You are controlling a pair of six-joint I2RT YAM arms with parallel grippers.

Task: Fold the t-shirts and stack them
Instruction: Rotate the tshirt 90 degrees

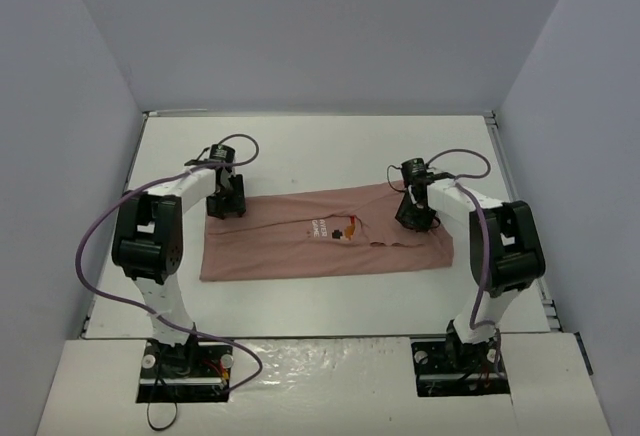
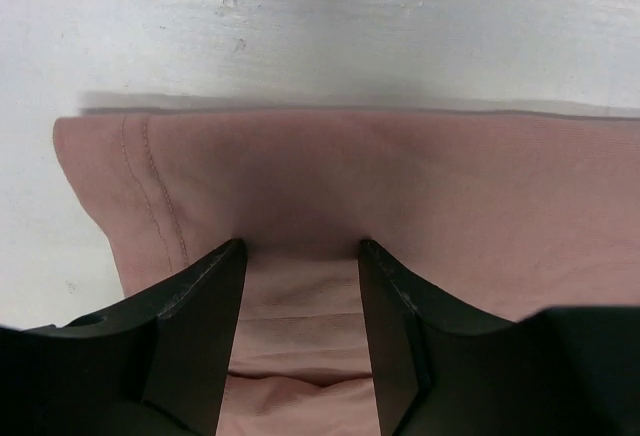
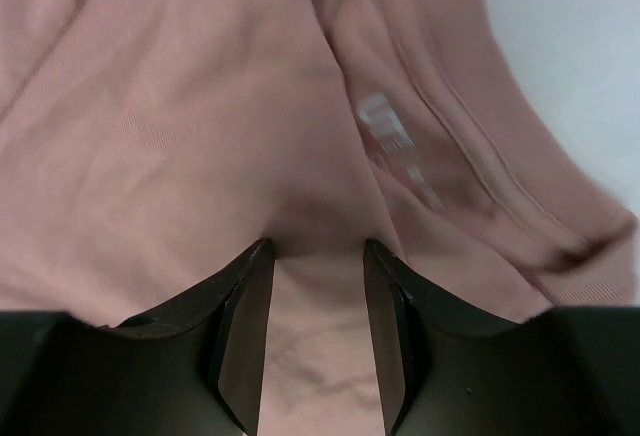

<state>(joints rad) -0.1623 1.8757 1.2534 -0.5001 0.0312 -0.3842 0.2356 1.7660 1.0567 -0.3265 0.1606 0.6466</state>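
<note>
1. The t-shirt [image 1: 325, 236] lies as a long pink band across the middle of the top view, flat on the white surface [image 1: 300, 146], with its chest graphic [image 1: 340, 231] facing up.
2. The left claw [image 2: 300, 248] stands at the band's upper left corner, jaws apart, tips down on the cloth and gripping nothing.
3. The right claw [image 3: 318, 246] stands at the upper right end, jaws likewise apart on rumpled cloth.
4. Risk: a closing claw may pinch only the top layer. The layer beneath would then stay behind and the fold would open.
5. Risk: unequal lift or travel between the two arms would skew the band and leave its edges misaligned.
6. Risk: the wrinkles at the right end, if folded over, would set as creases.
7. Risk: tips pressed hard on the surface may drag the cloth rather than raise it.
</note>
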